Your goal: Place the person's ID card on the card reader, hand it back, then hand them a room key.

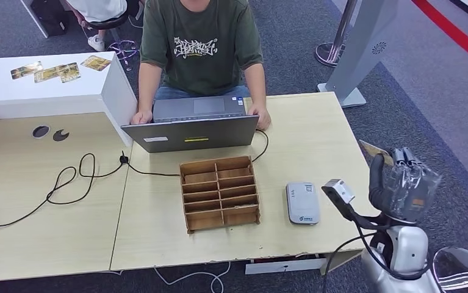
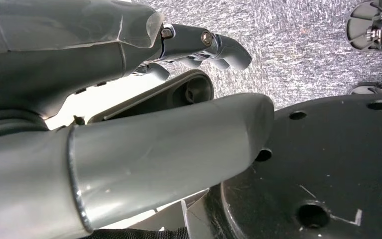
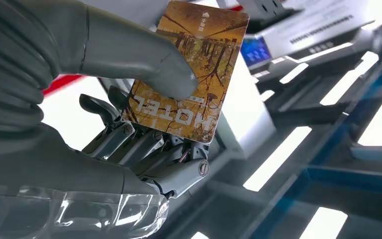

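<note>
Item 1, my right hand (image 1: pixel 405 183): raised off the right edge of the tabletop (image 1: pixel 316 131), to the right of the card reader (image 1: pixel 302 203). My thumb and fingers (image 3: pixel 144 149) pinch a card (image 3: pixel 189 69) printed with a brown-and-gold tree scene and the word HOTEL; the thumb presses its printed face, the darker fingers back it from behind. In the head view a corner of the card (image 1: pixel 374 151) shows just beyond the hand.

Item 2, my left hand (image 2: pixel 129 124): seen in the left wrist view above grey carpet, fingers (image 2: pixel 213 47) curled partway, thumb extended, nothing visible in the grasp; it counts as released.

Item 3, card reader: small white-and-grey unit lying flat on the tabletop, just right of the wooden organizer (image 1: pixel 220 192).

Item 4, wooden organizer: compartmented tray, left of the card reader and in front of the laptop (image 1: pixel 191 125).

Item 5, laptop: open, beyond the card reader, a person (image 1: pixel 201 49) in a green shirt seated behind it with a hand at each side.

Item 6, loose cards (image 1: pixel 60 70): several lying on the white counter far left of the card reader.

Item 7, black cable (image 1: pixel 79 180): trailing across the tabletop left of the organizer.
</note>
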